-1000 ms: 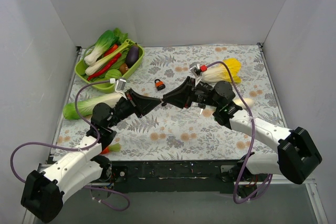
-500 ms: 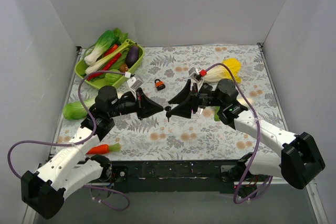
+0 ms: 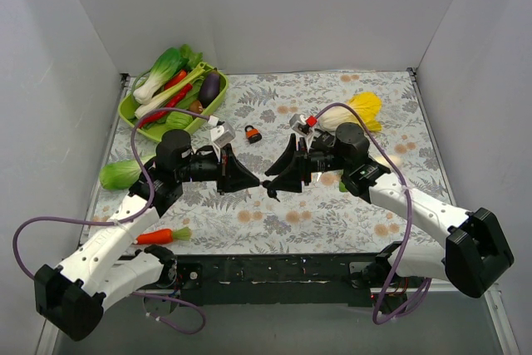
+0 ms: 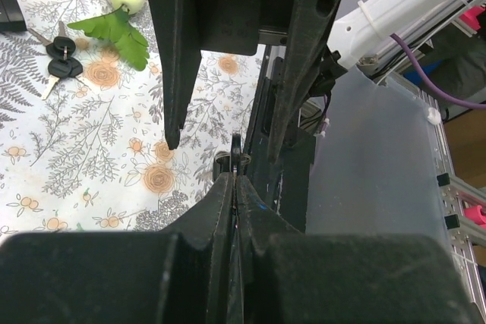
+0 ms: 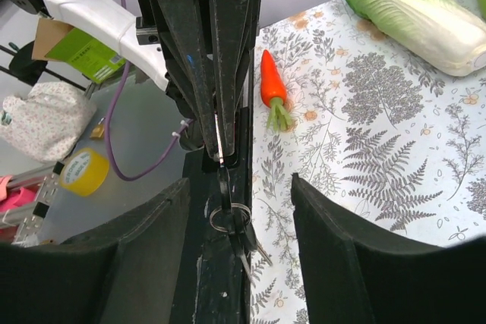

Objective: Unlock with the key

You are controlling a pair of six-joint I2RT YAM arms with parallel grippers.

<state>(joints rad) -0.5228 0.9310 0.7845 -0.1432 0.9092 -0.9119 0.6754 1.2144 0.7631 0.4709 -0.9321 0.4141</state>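
Observation:
A small orange and black padlock point(image 3: 252, 133) lies on the patterned cloth at the middle back, apart from both grippers. My left gripper point(image 3: 254, 181) is shut on the blade of a key point(image 4: 236, 158), held above the cloth at the middle. The ring and other keys point(image 5: 230, 218) dangle from it. My right gripper point(image 3: 274, 175) is open, and its fingers point(image 4: 173, 73) stand on either side of the held key without touching it. In the right wrist view the left gripper point(image 5: 220, 153) points straight at me between my open right gripper point(image 5: 239, 187).
A second bunch of keys point(image 4: 61, 66) lies on the cloth beside a green leafy vegetable point(image 4: 118, 32). A green basket point(image 3: 133, 112) of vegetables stands at the back left. A cabbage point(image 3: 125, 174), a carrot point(image 3: 162, 236) and a yellow cabbage point(image 3: 357, 110) lie around.
The two grippers met tip to tip a second ago. The right gripper has since opened, and both have moved a little toward the near edge, with the keys hanging from the left gripper.

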